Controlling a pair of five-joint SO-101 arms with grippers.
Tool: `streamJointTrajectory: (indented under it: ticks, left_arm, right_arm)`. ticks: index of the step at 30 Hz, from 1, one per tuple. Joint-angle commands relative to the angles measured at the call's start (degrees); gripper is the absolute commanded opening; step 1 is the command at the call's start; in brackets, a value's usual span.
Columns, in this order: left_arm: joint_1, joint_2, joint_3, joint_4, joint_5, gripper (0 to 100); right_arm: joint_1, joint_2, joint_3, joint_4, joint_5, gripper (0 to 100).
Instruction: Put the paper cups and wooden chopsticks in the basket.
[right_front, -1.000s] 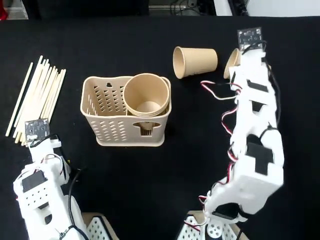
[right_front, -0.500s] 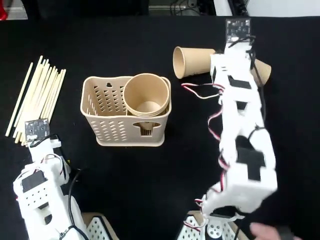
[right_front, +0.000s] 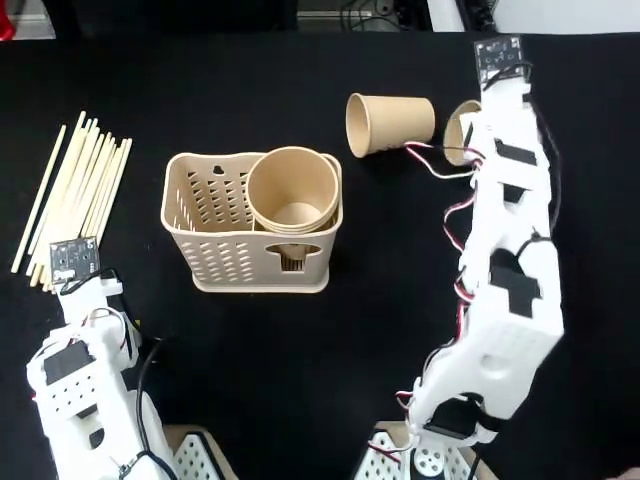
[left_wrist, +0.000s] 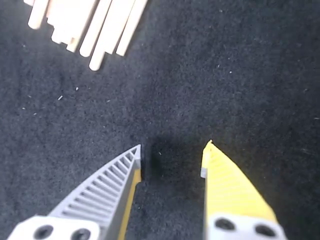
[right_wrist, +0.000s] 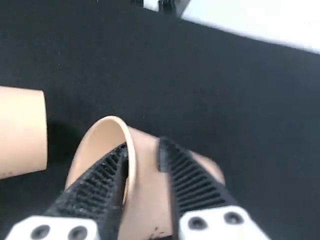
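Observation:
Inside the beige basket (right_front: 205, 235), paper cups (right_front: 293, 190) are stacked in the right compartment. One loose paper cup (right_front: 390, 123) lies on its side behind the basket. Beside it lies a second paper cup (right_front: 460, 130), partly under my right arm (right_front: 505, 170). My right gripper (right_wrist: 142, 147) straddles the rim of this cup (right_wrist: 107, 130), one finger inside and one outside, narrowly open with a small gap to the wall. Wooden chopsticks (right_front: 75, 185) lie in a loose bundle at the far left. My left gripper (left_wrist: 173, 146) hangs open over bare cloth, just short of the chopstick ends (left_wrist: 85, 25).
The table is covered in black cloth (right_front: 300, 380). The basket's left compartment (right_front: 205, 195) holds nothing. My left arm (right_front: 75, 360) stands at the front left corner, and the right arm stretches along the right side to the back.
My right arm swung left over the lying cups half a second ago and is now back to the right, over the second cup. The cups, basket, chopsticks and left arm kept their places.

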Motion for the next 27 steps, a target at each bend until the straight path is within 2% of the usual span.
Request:
streamJointTrajectory:
  ticks: [1, 8, 10, 19, 23, 27]
  left_arm:
    - [0.57, -0.70, -0.48, 0.00, -0.26, 20]
    - [0.57, -0.70, -0.48, 0.00, -0.26, 20]
    - [0.57, -0.70, -0.48, 0.00, -0.26, 20]
    - [0.57, -0.70, -0.31, 0.00, -0.26, 20]
    - [0.57, -0.70, -0.31, 0.00, -0.26, 20]
    - [0.57, -0.70, -0.31, 0.00, -0.26, 20]
  right_arm:
    - [0.35, -6.81, 3.21, -1.85, 1.58, 1.1]
    - [0.35, -20.35, 11.30, 1.58, 1.14, 1.2]
    - [-0.18, -25.45, 11.91, 6.86, 0.00, 1.1]
    - [-1.14, -47.25, 8.31, 32.53, -15.12, 1.1]
    - [-5.01, -56.57, 3.30, 43.34, -20.22, 1.1]
    - [-14.42, -64.75, -2.42, 52.48, -21.36, 1.1]
